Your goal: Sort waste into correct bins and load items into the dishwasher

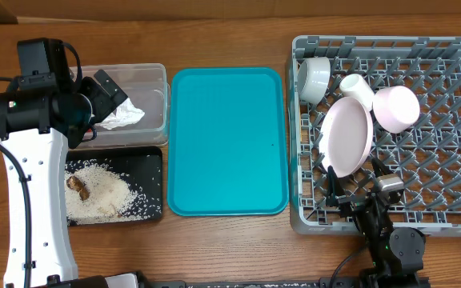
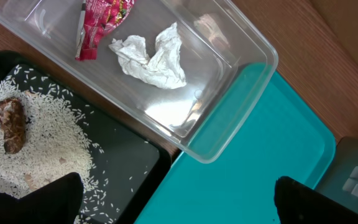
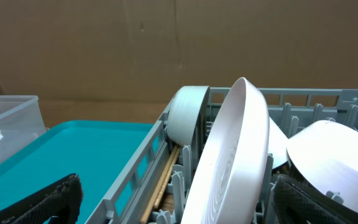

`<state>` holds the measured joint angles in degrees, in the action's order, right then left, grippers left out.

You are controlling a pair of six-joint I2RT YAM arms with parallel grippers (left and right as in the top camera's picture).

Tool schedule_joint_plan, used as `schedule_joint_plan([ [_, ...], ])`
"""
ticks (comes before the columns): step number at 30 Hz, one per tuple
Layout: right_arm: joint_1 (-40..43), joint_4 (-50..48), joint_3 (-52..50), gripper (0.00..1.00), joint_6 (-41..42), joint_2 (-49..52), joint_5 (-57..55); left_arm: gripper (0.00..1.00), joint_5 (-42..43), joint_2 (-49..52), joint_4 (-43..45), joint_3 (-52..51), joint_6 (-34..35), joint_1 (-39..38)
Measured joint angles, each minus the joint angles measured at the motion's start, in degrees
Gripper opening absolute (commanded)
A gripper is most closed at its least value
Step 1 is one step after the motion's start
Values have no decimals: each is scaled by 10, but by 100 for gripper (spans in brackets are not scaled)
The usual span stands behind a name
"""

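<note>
The clear tub [image 1: 154,80] holds the crumpled white napkin [image 2: 151,56] and the red wrapper [image 2: 101,22]. The black tray [image 1: 152,172] holds loose rice [image 2: 48,143] and a brown lump [image 2: 10,123]. My left gripper [image 2: 179,205] is open and empty, above the corner where tub, black tray and teal tray meet. The grey dish rack [image 1: 454,120] holds the pink plate [image 1: 346,136] on edge, the cup [image 1: 357,86], the pink bowl [image 1: 396,108] and the grey-white bowl [image 1: 314,76]. My right gripper [image 3: 179,205] is open at the rack's near left corner, its fingers wide on either side of the plate [image 3: 229,162].
A large teal tray [image 1: 226,140] lies between the bins and the rack, with nothing on it. A pair of wooden chopsticks [image 3: 166,180] lies along the rack's left wall. A cardboard wall stands behind the table.
</note>
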<state>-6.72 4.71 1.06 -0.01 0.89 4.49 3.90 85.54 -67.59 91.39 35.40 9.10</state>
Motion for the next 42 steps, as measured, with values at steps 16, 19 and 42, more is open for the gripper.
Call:
schedule_joint_plan([
  [16,0,0,0,100,0,0,0,100,0,0,0,0,0,0],
  [19,0,0,0,100,0,0,0,100,0,0,0,0,0,0],
  [42,0,0,0,100,0,0,0,100,2,-262,-77,-142,0,0],
])
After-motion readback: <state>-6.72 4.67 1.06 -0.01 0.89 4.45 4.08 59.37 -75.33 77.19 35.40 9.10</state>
